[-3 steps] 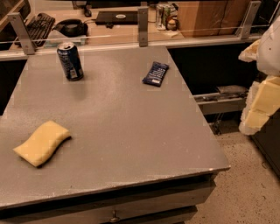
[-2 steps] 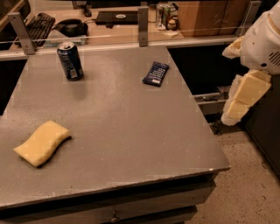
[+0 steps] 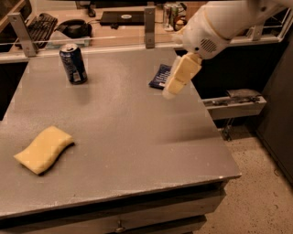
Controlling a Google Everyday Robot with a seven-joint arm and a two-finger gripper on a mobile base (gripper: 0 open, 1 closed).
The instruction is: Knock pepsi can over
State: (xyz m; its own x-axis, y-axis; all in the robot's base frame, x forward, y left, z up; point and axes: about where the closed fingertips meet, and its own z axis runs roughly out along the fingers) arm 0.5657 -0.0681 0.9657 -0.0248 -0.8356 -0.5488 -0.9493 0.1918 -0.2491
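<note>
near the far left corner of the flat grey tabletop [image 3: 137, 137] stands the pepsi can [image 3: 73, 64], a small dark blue metal cylinder with a silver top and pale markings. it is upright, its base on the surface, with bare table all round it. the cream-coloured gripper [image 3: 170, 90] hangs over the far right part of the table, well apart from the can, pointing down and to the left from a bulky white arm [image 3: 219, 23] that enters from the top right corner of the view. whether the gripper is parted or closed cannot be told; it holds nothing that shows. just behind it, near the far right corner, lies a flat dark blue rectangular snack wrapper [image 3: 159, 77], partly hidden by the gripper. close to the left edge, toward the front, lies a soft yellow sponge [image 3: 44, 149] with rounded corners, flat on the surface and far from both can and wrapper. beyond the far edge runs a rail with grey upright posts [image 3: 149, 26], and behind it a wooden desk carries a black keyboard [image 3: 39, 23], a dark laptop [image 3: 121, 17] and silver-green cans [image 3: 171, 10]. past the right edge the speckled floor [image 3: 256, 183] shows.
</note>
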